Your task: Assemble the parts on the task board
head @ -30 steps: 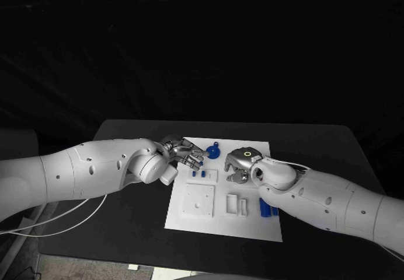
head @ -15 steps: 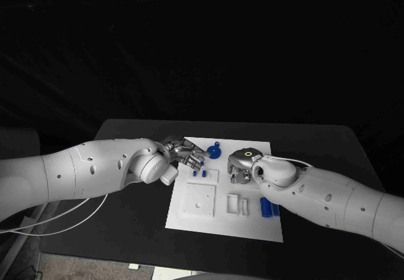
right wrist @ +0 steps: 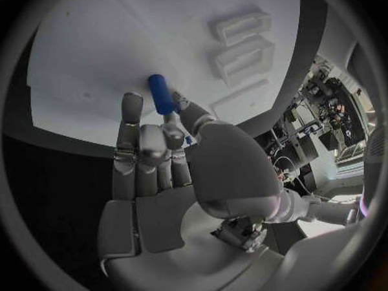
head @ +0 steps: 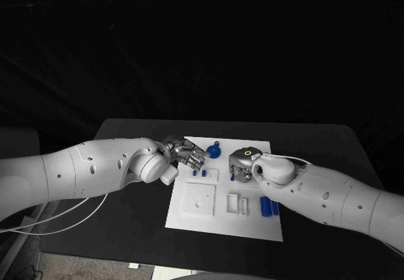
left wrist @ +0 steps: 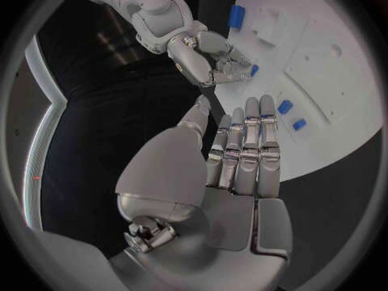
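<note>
The white task board lies mid-table. A round blue part stands at its far edge, two small blue pegs stand nearer the left side, and blue cylinders lie by the white slots. My left hand hovers at the board's far left corner with straight fingers and holds nothing. My right hand is over the board's far middle, fingers curled. It pinches a small blue part between thumb and finger. That blue part also shows at its fingertips in the left wrist view.
Two white rectangular slots and a square plate with holes are raised on the board. Bare black table surrounds the board on all sides. The blue cylinder at my right fingertips is the part that hand pinches.
My right hand has shifted slightly right over the board, uncovering more of the blue cylinders. The left hand has stayed put.
</note>
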Motion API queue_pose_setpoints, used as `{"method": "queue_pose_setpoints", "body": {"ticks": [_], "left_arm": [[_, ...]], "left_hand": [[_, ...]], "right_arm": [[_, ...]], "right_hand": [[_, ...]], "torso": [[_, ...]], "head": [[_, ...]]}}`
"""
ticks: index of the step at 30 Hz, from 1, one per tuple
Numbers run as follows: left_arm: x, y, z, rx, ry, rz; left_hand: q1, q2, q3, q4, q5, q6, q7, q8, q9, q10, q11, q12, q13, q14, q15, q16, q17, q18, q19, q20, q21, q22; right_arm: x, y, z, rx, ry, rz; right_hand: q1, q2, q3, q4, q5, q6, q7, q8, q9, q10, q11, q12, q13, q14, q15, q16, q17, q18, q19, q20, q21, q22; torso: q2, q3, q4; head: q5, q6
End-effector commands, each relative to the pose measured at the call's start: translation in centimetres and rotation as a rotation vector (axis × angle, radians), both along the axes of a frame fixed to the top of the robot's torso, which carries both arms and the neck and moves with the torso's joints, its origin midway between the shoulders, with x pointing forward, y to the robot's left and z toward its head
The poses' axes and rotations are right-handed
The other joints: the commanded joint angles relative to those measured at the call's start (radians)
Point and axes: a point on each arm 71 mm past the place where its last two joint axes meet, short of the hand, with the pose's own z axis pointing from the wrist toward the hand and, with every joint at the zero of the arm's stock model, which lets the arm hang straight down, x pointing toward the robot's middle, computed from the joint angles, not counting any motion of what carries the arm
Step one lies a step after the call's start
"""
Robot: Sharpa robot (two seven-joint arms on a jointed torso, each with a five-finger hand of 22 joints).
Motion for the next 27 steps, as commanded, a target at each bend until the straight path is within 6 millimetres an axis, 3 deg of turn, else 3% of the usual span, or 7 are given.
{"method": "queue_pose_setpoints", "body": {"ticks": [1,17,27], "left_arm": [[-0.1,-0.3,0.0,-0.002,0.002,-0.022],[-0.1,-0.5,0.0,0.000,0.010,-0.032],[-0.1,-0.5,0.0,0.003,0.014,-0.036]], "left_hand": [[0.000,0.009,0.005,-0.006,-0.002,-0.007,0.002,-0.002,0.000,0.004,0.003,-0.002,-0.001,0.002,0.003,-0.001,0.001,0.003,-0.007,0.002,0.007,0.002],[-0.001,0.008,0.005,-0.006,-0.002,-0.008,0.002,-0.002,0.000,0.004,0.003,-0.002,-0.001,0.001,0.003,-0.001,0.001,0.003,-0.008,0.003,0.007,0.002],[-0.001,0.008,0.005,-0.006,-0.002,-0.008,0.002,-0.002,0.000,0.004,0.003,-0.002,-0.001,0.001,0.003,-0.001,0.001,0.003,-0.008,0.003,0.007,0.002]], "right_arm": [[0.0,0.1,-0.2,-0.034,0.014,0.020],[0.2,1.3,0.0,-0.017,-0.027,0.018],[0.2,1.3,-0.4,-0.042,-0.022,0.021]], "right_hand": [[-0.010,0.007,-0.001,-0.008,-0.006,0.002,0.000,0.001,0.000,-0.003,0.007,0.005,0.001,-0.004,0.003,0.005,0.002,-0.001,-0.005,0.004,0.005,0.006],[-0.022,0.019,-0.015,0.010,-0.007,0.015,0.002,0.002,0.000,0.008,0.007,0.013,0.004,0.002,0.002,0.011,0.007,-0.005,0.003,-0.001,0.003,0.006],[-0.011,0.019,-0.014,0.003,-0.007,0.020,0.003,0.001,0.000,0.007,0.007,0.011,0.003,0.002,0.003,0.007,0.006,-0.005,0.003,-0.002,0.001,0.006]], "torso": [[0.000,-0.0001,-0.0007],[0.000,-0.0005,0.0008],[0.000,-0.0007,-0.0004]], "head": [[0.000,-0.001],[-0.002,-0.001],[-0.001,-0.004]]}}
